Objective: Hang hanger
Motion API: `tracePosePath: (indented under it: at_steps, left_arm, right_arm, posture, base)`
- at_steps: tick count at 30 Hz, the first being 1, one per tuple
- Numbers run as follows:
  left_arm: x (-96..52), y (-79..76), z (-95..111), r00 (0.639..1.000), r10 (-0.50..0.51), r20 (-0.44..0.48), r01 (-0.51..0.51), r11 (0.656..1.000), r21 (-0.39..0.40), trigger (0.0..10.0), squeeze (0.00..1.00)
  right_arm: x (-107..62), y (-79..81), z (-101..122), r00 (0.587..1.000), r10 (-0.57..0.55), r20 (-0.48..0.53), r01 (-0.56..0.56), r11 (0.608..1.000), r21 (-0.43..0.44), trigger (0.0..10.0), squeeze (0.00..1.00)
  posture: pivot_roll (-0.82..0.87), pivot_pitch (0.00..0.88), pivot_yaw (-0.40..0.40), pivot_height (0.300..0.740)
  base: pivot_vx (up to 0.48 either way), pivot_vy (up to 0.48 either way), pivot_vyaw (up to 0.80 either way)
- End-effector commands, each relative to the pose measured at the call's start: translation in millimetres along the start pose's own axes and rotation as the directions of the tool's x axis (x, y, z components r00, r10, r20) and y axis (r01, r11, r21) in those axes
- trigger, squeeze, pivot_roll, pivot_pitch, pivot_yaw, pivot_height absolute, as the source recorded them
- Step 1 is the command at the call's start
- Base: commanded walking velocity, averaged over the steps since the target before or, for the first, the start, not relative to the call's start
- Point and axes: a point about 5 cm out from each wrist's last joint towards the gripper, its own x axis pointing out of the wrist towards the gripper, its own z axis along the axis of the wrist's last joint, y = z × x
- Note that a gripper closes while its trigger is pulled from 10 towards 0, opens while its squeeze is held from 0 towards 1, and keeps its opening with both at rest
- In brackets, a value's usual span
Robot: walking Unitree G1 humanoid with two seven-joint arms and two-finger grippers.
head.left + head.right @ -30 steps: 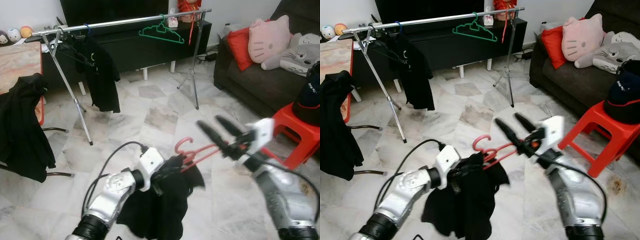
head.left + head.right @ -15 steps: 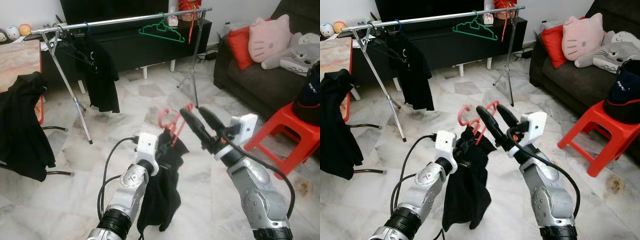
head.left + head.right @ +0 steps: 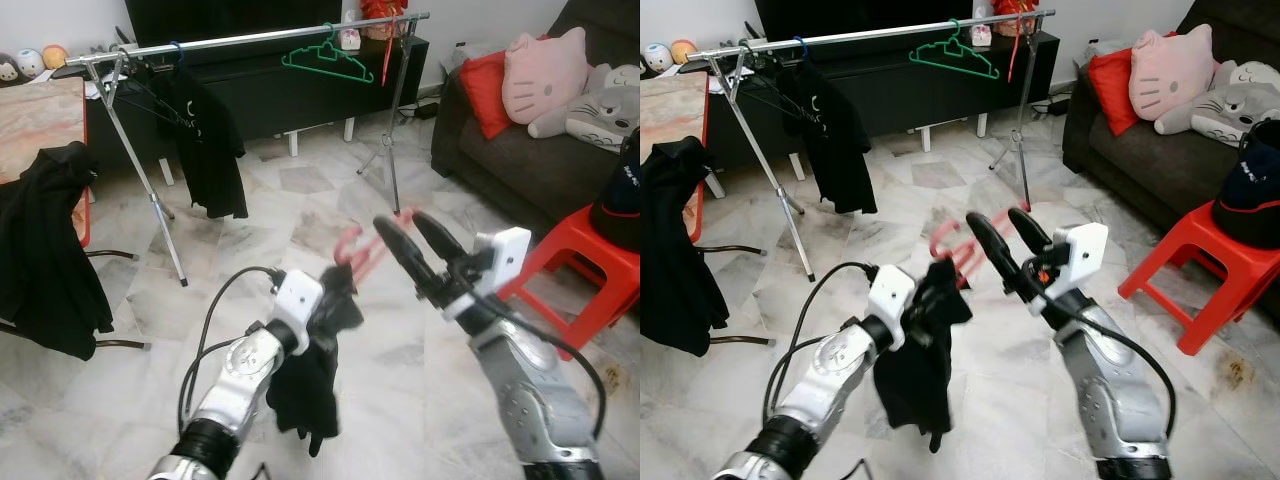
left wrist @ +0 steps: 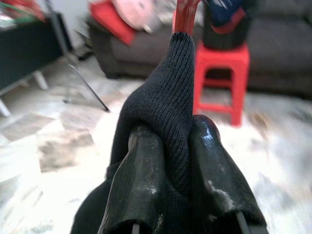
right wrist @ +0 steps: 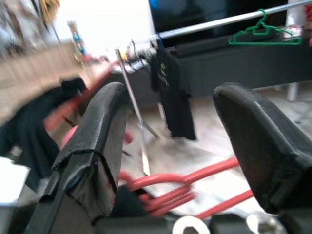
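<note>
The red hanger (image 3: 362, 250) (blurred in the eye views) is held mid-scene above the marble floor (image 3: 300, 215), its hook tipped up toward the far clothes rail (image 3: 250, 40), its long axis running left to right. The left gripper (image 4: 170, 161) has its fingers clamped on the black knit garment (image 4: 170, 97) draped over it; the wrist view shows ribbed weave. The right gripper (image 3: 410, 240) stands just right, fingers apart, the hanger's thin red bars between them in its wrist view.

Your red hanger (image 3: 352, 248) is smeared by motion blur, and the black garment (image 3: 305, 375) covers only one end of its frame. The left gripper's fingers (image 4: 146, 195) are cut off by the wrist picture's lower edge.
</note>
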Motion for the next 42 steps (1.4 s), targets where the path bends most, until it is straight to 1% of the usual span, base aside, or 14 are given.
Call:
tracePosePath:
  at_steps: [1,4,8,9,10,16,19,20,21,22,26,34,40,42]
  left_arm:
    - [-0.9,-2.7,-3,0.996,-0.080,-0.041,0.082,0.995,0.057,10.0,0.00]
    - [-8.1,-7.2,-11,0.982,-0.172,-0.081,0.177,0.982,0.069,10.0,0.00]
    - [-11.7,-12.0,-13,0.963,-0.247,-0.109,0.257,0.962,0.094,10.0,0.00]
    - [-14.2,-14.3,-13,0.944,-0.307,-0.124,0.318,0.944,0.088,10.0,0.00]
    - [-14.9,-14.5,-13,0.935,-0.328,-0.131,0.341,0.937,0.084,10.0,0.00]
    - [-20.5,-11.4,-10,0.891,-0.427,-0.154,0.437,0.898,0.040,10.0,0.00]
    - [-23.8,-11.4,-10,0.871,-0.466,-0.158,0.472,0.881,0.005,10.0,0.00]
    - [-27.6,-11.9,-11,0.852,-0.499,-0.158,0.502,0.864,-0.024,10.0,0.00]
    - [-27.6,-11.9,-11,0.852,-0.499,-0.158,0.502,0.864,-0.024,10.0,0.00]
    - [-30.4,-11.9,-12,0.838,-0.519,-0.167,0.522,0.853,-0.032,10.0,0.00]
    - [-32.9,-11.4,-9,0.816,-0.551,-0.172,0.554,0.832,-0.037,10.0,0.00]
    - [-31.9,-9.9,-3,0.801,-0.576,-0.166,0.577,0.816,-0.046,10.0,0.00]
    - [-31.7,-9.9,-3,0.798,-0.578,-0.167,0.579,0.814,-0.050,10.0,0.00]
    - [-32.5,-9.4,-2,0.797,-0.578,-0.172,0.578,0.814,-0.055,10.0,0.00]
  right_arm:
    - [-3.4,-3.2,-1,0.999,0.022,-0.043,-0.025,0.997,-0.068,10.0,0.00]
    - [-10.6,-10.0,0,0.989,0.077,-0.128,-0.094,0.987,-0.134,10.0,0.00]
    - [-23.3,-7.7,-14,0.920,0.196,-0.341,-0.278,0.937,-0.212,10.0,0.00]
    - [-34.7,-6.4,-23,0.842,0.270,-0.467,-0.402,0.891,-0.211,10.0,0.00]
    - [-38.7,-6.7,-25,0.809,0.293,-0.509,-0.446,0.870,-0.208,10.0,0.00]
    - [-47.4,-10.0,-25,0.690,0.373,-0.620,-0.576,0.802,-0.159,10.0,0.00]
    - [-48.3,-12.3,-26,0.656,0.387,-0.648,-0.605,0.783,-0.144,10.0,0.00]
    - [-51.8,-12.9,-30,0.602,0.407,-0.687,-0.643,0.757,-0.115,10.0,0.00]
    - [-51.8,-12.9,-30,0.602,0.407,-0.687,-0.643,0.757,-0.115,10.0,0.00]
    - [-57.5,-11.0,-36,0.536,0.430,-0.727,-0.682,0.727,-0.072,10.0,0.00]
    - [-62.9,-10.4,-42,0.456,0.464,-0.759,-0.725,0.689,-0.014,10.0,0.00]
    - [-51.5,-24.7,-42,0.477,0.433,-0.765,-0.709,0.703,-0.044,10.0,0.00]
    - [-36.0,-36.6,-37,0.533,0.389,-0.752,-0.682,0.723,-0.110,10.0,0.00]
    - [-31.9,-38.4,-37,0.517,0.401,-0.756,-0.696,0.711,-0.099,10.0,0.00]
  posture:
    - [-0.12,0.000,-0.022,0.740]
    - [-0.13,0.000,-0.024,0.740]
    - [-0.13,0.000,-0.026,0.740]
    - [-0.13,0.000,-0.031,0.740]
    - [-0.12,0.000,-0.033,0.740]
    - [-0.12,0.000,-0.033,0.740]
    - [-0.12,0.000,-0.033,0.740]
    - [-0.12,0.000,-0.031,0.740]
    - [-0.12,0.000,-0.031,0.740]
    - [-0.12,0.000,-0.030,0.740]
    - [-0.12,0.000,-0.030,0.740]
    - [-0.12,0.000,-0.029,0.740]
    - [-0.11,0.000,-0.030,0.740]
    - [-0.11,0.000,-0.029,0.740]
  base:
    - [0.000,0.000,0.00]
    - [0.000,0.000,0.00]
    - [0.000,0.000,0.00]
    - [0.000,0.000,0.00]
    - [0.000,0.000,0.00]
    - [0.000,0.000,0.00]
    - [0.000,0.000,0.00]
    - [0.000,0.000,0.00]
    - [0.000,0.000,0.00]
    - [0.000,0.000,0.00]
    - [0.000,0.000,0.00]
    - [0.000,0.000,0.00]
    - [0.000,0.000,0.00]
    - [0.000,0.000,0.00]
